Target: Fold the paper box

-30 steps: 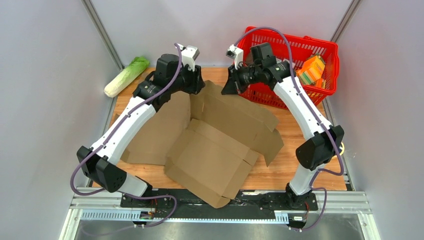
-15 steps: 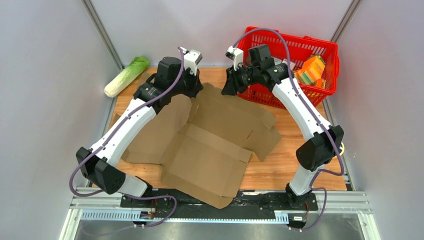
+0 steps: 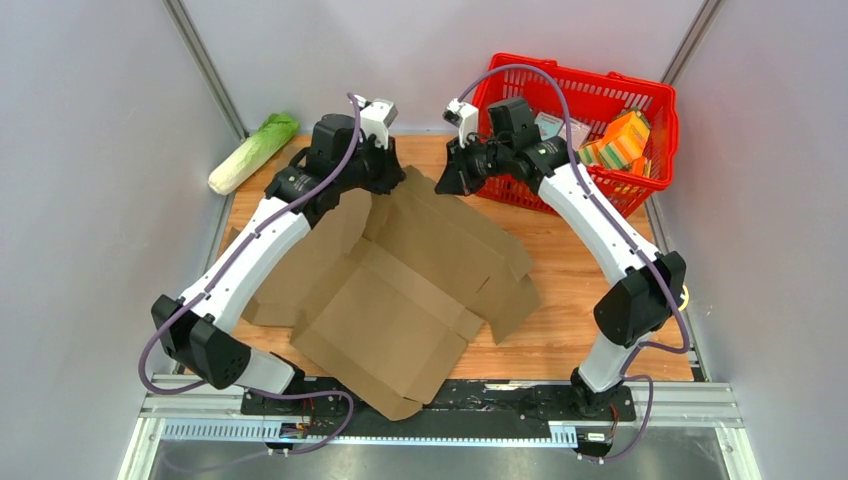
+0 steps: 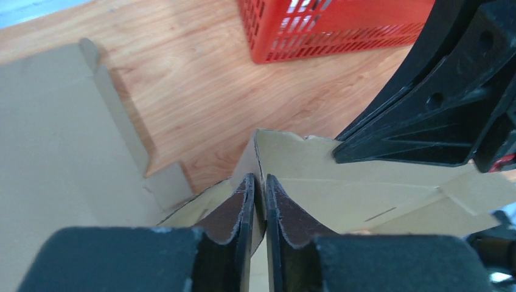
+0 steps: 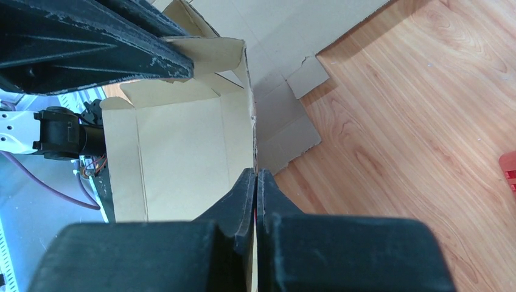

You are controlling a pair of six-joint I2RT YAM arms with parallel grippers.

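Box: the cardboard box (image 3: 390,300) lies opened out across the middle of the table (image 3: 590,300). Its flaps spread toward 9 and 3 o'clock, and its 6 o'clock corner juts past the table's near edge.
Raised part: at the box's 12 o'clock end the panels stand up off the wood, and both arms meet there.
Left gripper: the left gripper (image 4: 258,179) is at that far end, its fingers nearly together, pinching the thin edge of a raised panel.
Right gripper: the right gripper (image 5: 255,173) is just beside the left one, on its 3 o'clock side. Its fingers are pressed tight on an upright cardboard edge of the same box.
Basket: the red basket (image 3: 600,85) sits at 1 o'clock, behind the right arm, with an orange carton (image 3: 625,140) inside.
Cabbage: the cabbage (image 3: 252,152) lies at 11 o'clock, by the left wall.
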